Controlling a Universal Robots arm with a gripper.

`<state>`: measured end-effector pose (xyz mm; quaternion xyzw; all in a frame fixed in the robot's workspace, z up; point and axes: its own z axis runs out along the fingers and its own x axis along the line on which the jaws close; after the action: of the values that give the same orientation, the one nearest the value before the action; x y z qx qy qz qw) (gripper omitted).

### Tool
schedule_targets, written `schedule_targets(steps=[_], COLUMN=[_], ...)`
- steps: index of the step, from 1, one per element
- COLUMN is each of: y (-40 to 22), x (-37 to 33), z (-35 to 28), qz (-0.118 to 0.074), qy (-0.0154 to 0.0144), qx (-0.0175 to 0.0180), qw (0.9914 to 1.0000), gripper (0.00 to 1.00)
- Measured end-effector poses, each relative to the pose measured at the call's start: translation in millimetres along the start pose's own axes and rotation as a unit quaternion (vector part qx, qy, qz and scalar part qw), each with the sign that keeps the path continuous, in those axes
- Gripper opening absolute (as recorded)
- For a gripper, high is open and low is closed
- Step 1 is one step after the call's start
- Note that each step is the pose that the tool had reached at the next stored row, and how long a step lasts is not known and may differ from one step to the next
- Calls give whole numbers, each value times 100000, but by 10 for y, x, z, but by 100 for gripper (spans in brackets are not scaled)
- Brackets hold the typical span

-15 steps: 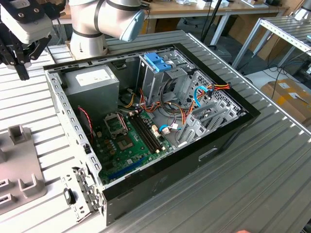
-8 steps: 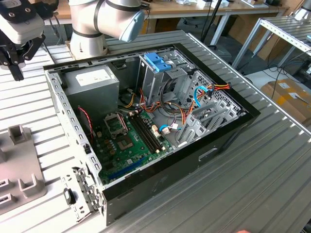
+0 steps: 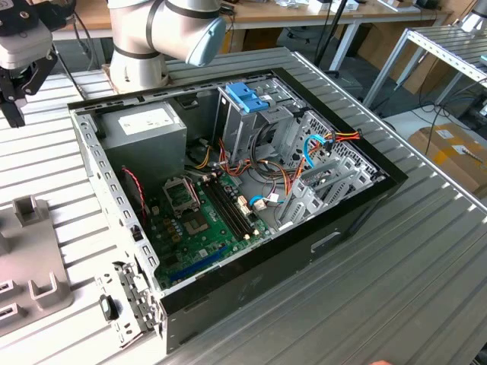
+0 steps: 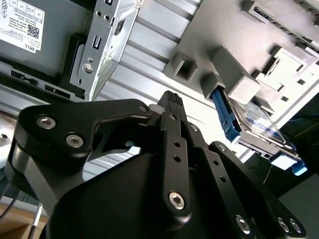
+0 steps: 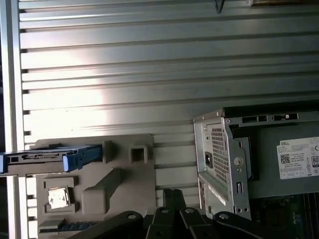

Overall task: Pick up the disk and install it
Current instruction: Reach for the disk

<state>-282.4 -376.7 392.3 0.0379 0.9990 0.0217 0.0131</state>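
Observation:
The disk point(image 5: 47, 160) stands on edge in a slot of the grey fixture point(image 5: 117, 186) on the slatted table, beside the open computer case point(image 3: 251, 190). In the second wrist view the disk point(image 4: 256, 124) shows its labelled silver face and blue carrier rails. My black gripper point(image 3: 14, 114) hangs above the table at the exterior view's far left, beyond the case's power-supply corner. In both wrist views its fingers point(image 4: 172, 102) lie together with nothing between them, still a good way from the disk. The gripper point(image 5: 170, 199) points down at the table between fixture and case.
Inside the case are a grey power-supply box point(image 3: 144, 129), a metal drive cage topped by a blue bracket point(image 3: 247, 99), a motherboard point(image 3: 202, 220) and loose cables point(image 3: 319, 144). The case's perforated metal corner point(image 5: 219, 154) rises close to the gripper. A cardboard box point(image 3: 456, 152) lies on the floor.

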Motion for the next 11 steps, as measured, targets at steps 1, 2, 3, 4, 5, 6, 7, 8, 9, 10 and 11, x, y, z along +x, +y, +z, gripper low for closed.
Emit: schedule_targets(steps=[1, 2, 3, 4, 5, 6, 7, 8, 9, 10, 11], y=[2, 4, 7, 9, 11, 13, 16, 18, 21, 25, 30], x=[9, 19, 37, 47, 59, 72, 88, 102, 118, 145, 185], z=[0, 0, 0, 0, 0, 0, 1, 1, 2, 2, 3], qz=[0, -1, 0, 2, 2, -2, -3, -2, -1, -4, 3], qy=[0, 2, 3, 0, 3, 3, 1, 4, 1, -1, 1], qx=[1, 3, 2, 3, 2, 4, 1, 4, 3, 1, 4], qw=[100000, 100000, 100000, 100000, 100000, 100000, 100000, 100000, 100000, 100000, 100000], gripper=[11, 11, 11, 11, 11, 11, 11, 11, 11, 11, 11])
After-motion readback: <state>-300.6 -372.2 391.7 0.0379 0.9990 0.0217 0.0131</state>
